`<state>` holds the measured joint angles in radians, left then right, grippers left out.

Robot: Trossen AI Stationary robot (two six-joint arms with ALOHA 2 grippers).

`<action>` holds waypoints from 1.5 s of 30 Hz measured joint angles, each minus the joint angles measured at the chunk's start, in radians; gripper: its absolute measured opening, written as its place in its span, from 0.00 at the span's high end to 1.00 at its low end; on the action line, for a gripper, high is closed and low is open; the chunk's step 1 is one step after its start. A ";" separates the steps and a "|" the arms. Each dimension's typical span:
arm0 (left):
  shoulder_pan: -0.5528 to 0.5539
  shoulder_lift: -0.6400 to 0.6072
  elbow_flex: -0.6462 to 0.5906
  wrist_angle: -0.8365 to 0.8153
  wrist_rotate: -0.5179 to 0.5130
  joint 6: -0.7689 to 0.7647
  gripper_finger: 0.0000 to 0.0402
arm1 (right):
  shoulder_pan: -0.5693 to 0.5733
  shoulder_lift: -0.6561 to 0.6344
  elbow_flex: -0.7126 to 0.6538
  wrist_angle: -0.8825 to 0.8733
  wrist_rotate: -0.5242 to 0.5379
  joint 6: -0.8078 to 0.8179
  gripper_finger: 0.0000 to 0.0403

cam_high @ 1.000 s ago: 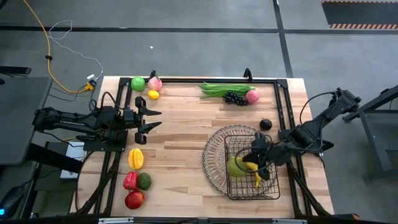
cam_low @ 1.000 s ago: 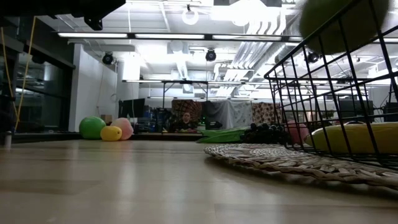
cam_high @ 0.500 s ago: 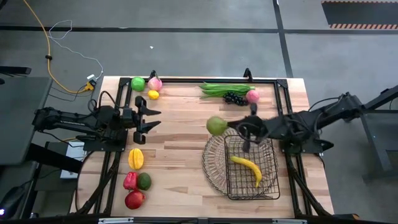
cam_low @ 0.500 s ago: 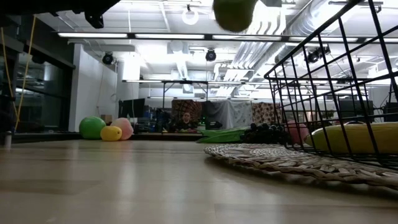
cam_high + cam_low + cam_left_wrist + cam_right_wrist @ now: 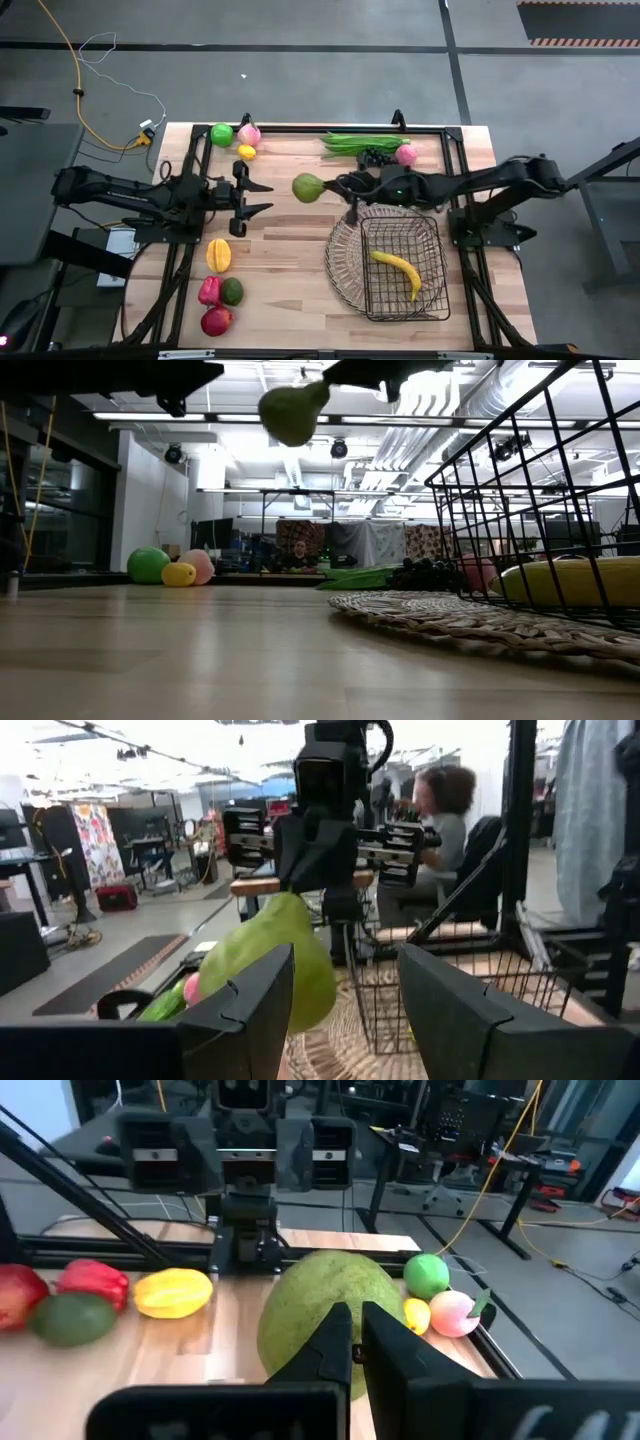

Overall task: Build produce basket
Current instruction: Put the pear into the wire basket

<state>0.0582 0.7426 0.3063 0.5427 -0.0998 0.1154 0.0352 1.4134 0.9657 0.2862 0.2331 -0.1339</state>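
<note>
The table (image 5: 290, 270), a pale butcher-block top of glued wooden strips, carried the basket (image 5: 388, 262) on its right half: a box of dark wire mesh standing on a flat round woven mat. A second earlier a green pear was held up over that mesh and the banana; half a second earlier it was raised just past the rim; now only the curved yellow banana (image 5: 398, 269) lay inside.

The right arm had stretched out over the table's middle, and its right hand (image 5: 333, 187) was clamped shut on the stalk end of the pear (image 5: 307, 187), a smooth, matte green fruit held in the air well clear of the basket. The left hand (image 5: 262, 195) had edged a little toward the centre; its dark fingers stood partly apart with nothing between them, facing the pear from close by.

Long glossy green beans (image 5: 360, 143), a knobbly dark grape bunch (image 5: 375, 156) and a pink peach (image 5: 405, 154) lay at the far edge. A green apple (image 5: 221, 134), another peach (image 5: 249, 134) and a small lemon (image 5: 246, 152) sat at the far left corner. A ribbed yellow star fruit (image 5: 218, 255), a red pepper (image 5: 209, 290), an avocado (image 5: 232, 291) and a red apple (image 5: 216, 320) lined the near left side.
</note>
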 joint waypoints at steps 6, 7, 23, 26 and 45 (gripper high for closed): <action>0.000 0.017 0.022 -0.047 -0.043 -0.047 0.58 | -0.009 0.036 -0.055 0.103 -0.014 0.020 1.00; 0.000 0.016 0.025 -0.066 -0.043 -0.053 0.58 | -0.010 0.034 -0.095 0.164 -0.029 0.033 1.00; 0.000 0.063 0.031 -0.040 -0.032 -0.053 0.58 | -0.066 -0.026 -0.406 0.705 -0.218 0.160 1.00; 0.000 0.090 0.031 -0.018 -0.033 -0.028 0.58 | -0.070 -0.026 -0.405 0.706 -0.219 0.168 1.00; 0.000 0.123 0.031 0.007 -0.052 -0.007 0.58 | 0.085 -0.263 -0.404 0.393 -0.230 0.106 1.00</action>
<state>0.0586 0.8661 0.3378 0.5499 -0.1516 0.1082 0.1200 1.1508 0.5617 0.6793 0.0034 -0.0275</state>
